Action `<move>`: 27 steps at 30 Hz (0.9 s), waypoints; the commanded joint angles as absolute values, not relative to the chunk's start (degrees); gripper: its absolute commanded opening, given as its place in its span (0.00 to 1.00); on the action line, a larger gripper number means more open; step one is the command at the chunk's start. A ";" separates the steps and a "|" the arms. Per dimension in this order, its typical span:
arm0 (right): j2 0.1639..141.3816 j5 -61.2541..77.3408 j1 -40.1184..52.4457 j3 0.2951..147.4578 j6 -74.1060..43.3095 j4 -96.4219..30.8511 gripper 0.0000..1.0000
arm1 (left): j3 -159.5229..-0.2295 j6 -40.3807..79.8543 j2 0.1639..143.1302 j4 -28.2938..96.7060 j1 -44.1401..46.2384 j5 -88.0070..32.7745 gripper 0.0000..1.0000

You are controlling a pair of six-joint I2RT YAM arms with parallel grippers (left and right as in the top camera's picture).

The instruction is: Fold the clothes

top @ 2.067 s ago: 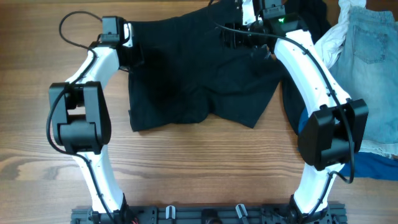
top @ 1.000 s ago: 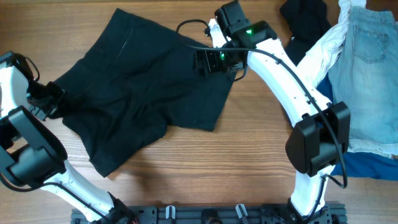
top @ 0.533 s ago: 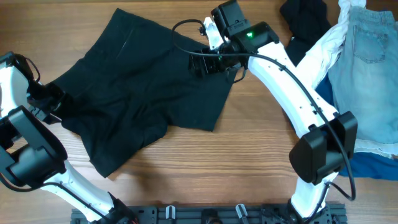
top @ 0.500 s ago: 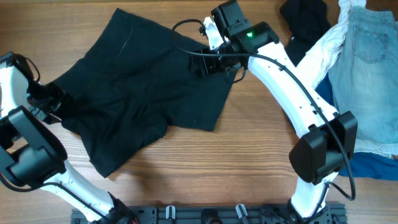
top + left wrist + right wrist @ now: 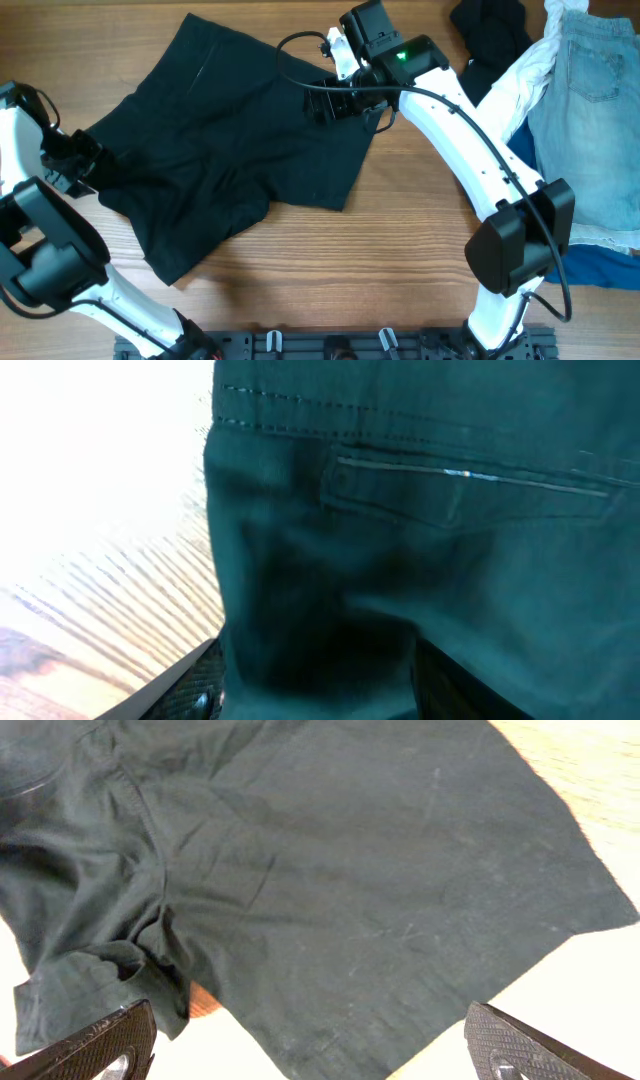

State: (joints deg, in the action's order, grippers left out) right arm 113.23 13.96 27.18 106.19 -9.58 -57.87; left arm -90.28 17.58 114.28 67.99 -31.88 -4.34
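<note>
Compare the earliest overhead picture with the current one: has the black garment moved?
Yes. The black garment has shifted left and turned, lying farther from the light-denim garment, which has stayed at the right.

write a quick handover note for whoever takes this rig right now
Left end effector: at the black shorts' left edge, cloth between its fingers; grip unclear.
Right end effector: open, over the shorts' upper right part, holding nothing.
Shorts: spread on the table, skewed, wrinkled, unfolded.
At the right edge: denim, white, blue, another black piece.
Done: shorts laid out. Left: fold them, then the rest.
</note>
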 commanded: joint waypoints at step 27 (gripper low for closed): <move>131.28 15.55 16.01 105.62 -7.51 -54.72 0.99 | -89.95 2.07 103.55 57.08 4.08 -4.84 0.67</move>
